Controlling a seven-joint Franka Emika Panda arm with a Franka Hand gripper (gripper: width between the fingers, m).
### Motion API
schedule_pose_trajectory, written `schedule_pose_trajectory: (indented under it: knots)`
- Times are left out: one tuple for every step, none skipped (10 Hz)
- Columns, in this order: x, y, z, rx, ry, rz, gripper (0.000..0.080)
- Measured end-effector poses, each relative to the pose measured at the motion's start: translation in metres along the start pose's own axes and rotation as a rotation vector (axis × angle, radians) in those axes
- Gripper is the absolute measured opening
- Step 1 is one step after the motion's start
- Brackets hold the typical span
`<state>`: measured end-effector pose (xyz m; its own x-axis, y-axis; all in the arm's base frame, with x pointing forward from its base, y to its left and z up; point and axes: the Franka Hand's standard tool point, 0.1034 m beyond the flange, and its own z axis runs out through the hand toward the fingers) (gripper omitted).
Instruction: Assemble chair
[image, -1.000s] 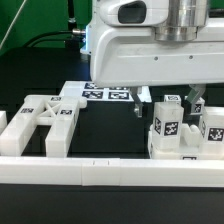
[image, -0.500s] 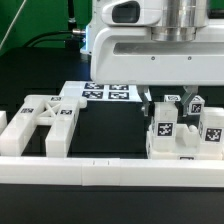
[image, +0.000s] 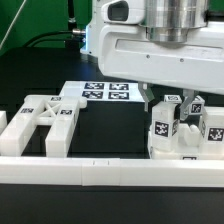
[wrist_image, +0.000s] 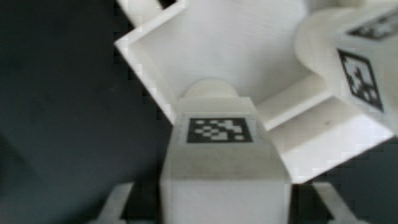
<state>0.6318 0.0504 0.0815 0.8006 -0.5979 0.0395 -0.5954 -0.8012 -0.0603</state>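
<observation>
The white chair parts carry black-and-white tags. A short post (image: 165, 127) stands upright on a blocky white part (image: 185, 145) at the exterior view's right, with another tagged post (image: 213, 128) beside it. My gripper (image: 170, 103) hangs over the first post, one finger on each side. In the wrist view the post (wrist_image: 219, 135) sits between the fingers (wrist_image: 121, 200), and the jaws are closed on it. The cross-braced frame (image: 45, 120) lies at the exterior view's left.
The marker board (image: 108, 93) lies flat behind the parts. A long white border rail (image: 110, 172) runs along the front. A small white block (image: 4, 122) sits at the far left edge. Cables lie at the back left.
The arm's wrist has turned in place over the post. The fingers have closed on the post, which has turned in place.
</observation>
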Motion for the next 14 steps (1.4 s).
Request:
schedule_pose_trajectory:
  knots:
    - [-0.0029,-0.0018,0.0004,-0.001,0.001,0.143,0.0288]
    - [-0.0045,-0.0048,0.0002,0.001,0.008,0.276,0.0288]
    - [-0.0054,-0.0058,0.0002,-0.002,0.002,0.39,0.0288]
    - [-0.0051,-0.0064,0.0002,-0.004,-0.005,0.531,0.0288]
    - [-0.0044,-0.0061,0.0005,0.002,-0.008,0.589,0.0288]
    - [-0.0041,-0.0063,0.0005,0.005,-0.01,0.655,0.0288]
    - [-0.0042,-0.0065,0.0005,0.006,-0.011,0.677,0.0288]
    - [-0.0041,-0.0063,0.0005,0.006,-0.011,0.645,0.0288]
    - [-0.0035,-0.0057,0.0005,0.006,-0.01,0.604,0.0482]
    - [-0.0037,-0.0059,0.0005,0.006,-0.01,0.575,0.0482]
    - [-0.0036,-0.0059,0.0002,0.007,-0.009,0.473,0.0612]
    - [-0.0033,-0.0063,-0.0007,0.009,-0.008,0.359,0.0642]
    - [-0.0024,-0.007,-0.0012,0.012,-0.002,0.251,0.0647]
    - [-0.0014,-0.0075,-0.0015,0.016,0.005,0.143,0.0647]
